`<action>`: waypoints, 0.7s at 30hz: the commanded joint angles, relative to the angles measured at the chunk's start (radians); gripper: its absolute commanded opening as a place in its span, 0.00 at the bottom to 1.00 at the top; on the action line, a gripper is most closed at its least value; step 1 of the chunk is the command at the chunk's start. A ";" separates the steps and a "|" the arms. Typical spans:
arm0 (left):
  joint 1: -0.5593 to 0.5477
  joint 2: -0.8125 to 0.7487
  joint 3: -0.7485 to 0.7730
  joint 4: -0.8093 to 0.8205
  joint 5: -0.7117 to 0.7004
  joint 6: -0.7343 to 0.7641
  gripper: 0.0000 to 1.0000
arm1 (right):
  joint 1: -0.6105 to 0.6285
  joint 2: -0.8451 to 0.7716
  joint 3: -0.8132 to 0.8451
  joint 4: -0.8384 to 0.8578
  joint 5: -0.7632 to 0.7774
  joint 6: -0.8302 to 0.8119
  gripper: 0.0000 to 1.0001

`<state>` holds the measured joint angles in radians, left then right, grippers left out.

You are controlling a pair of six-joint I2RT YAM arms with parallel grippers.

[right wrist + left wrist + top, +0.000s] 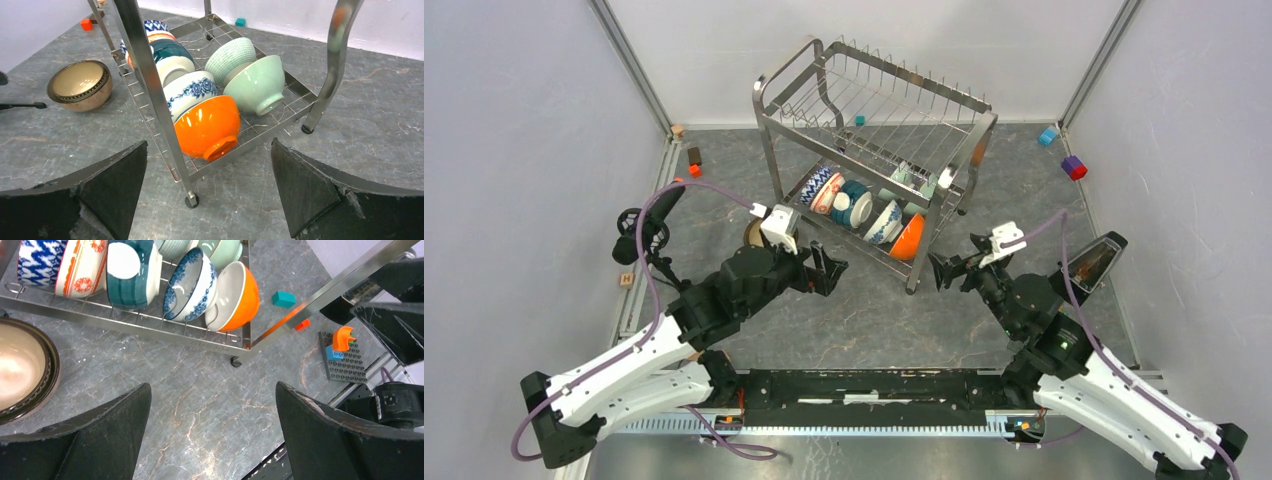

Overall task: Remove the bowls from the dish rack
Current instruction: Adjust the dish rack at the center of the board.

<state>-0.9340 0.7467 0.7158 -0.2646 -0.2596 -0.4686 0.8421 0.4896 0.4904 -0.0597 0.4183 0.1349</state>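
Two-tier shiny steel wire dish rack (769,150) stands at an angle on the far middle of the grey marbled table top (864,320).

On its lower tier we count seven small ceramic bowls, all tipped on edge:
- Front row, starting nearest the arms: bright orange bowl with white inside (207,127), white bowl with blue flowers (187,90), teal bowl (170,52), red-patterned bowl (82,265), blue-and-white zigzag bowl (37,260).
- Behind them: plain pale green bowl (255,82) beside a fine-hatched pale green bowl (230,57).

Dark brown bowl with cream inside (80,85) sits upright on the table, left of the rack and apart from it.

Left gripper (832,270) hangs over bare table just short of the rack's near corner. Its claw is wide and we see nothing in it.

Right gripper (939,270) faces the orange bowl's end of the rack. Its claw is wide too, and empty.
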 commanded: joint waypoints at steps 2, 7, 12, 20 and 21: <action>-0.006 0.044 0.085 0.075 0.015 0.055 1.00 | -0.001 -0.126 0.020 -0.134 -0.012 0.039 0.98; -0.006 0.059 0.074 0.198 0.109 0.072 1.00 | -0.002 -0.234 -0.037 -0.185 0.052 0.077 0.98; -0.030 0.103 0.060 0.343 0.192 0.098 1.00 | -0.002 -0.315 -0.114 -0.206 0.078 0.093 0.98; -0.155 0.227 0.127 0.386 0.124 0.190 1.00 | -0.001 -0.332 -0.153 -0.227 0.133 0.161 0.98; -0.159 0.234 0.130 0.386 0.124 0.190 1.00 | -0.001 -0.332 -0.159 -0.226 0.145 0.182 0.98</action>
<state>-1.0622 0.9550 0.7895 0.0399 -0.1215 -0.3649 0.8421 0.1680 0.3428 -0.3016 0.5049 0.2478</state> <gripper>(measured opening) 0.993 0.982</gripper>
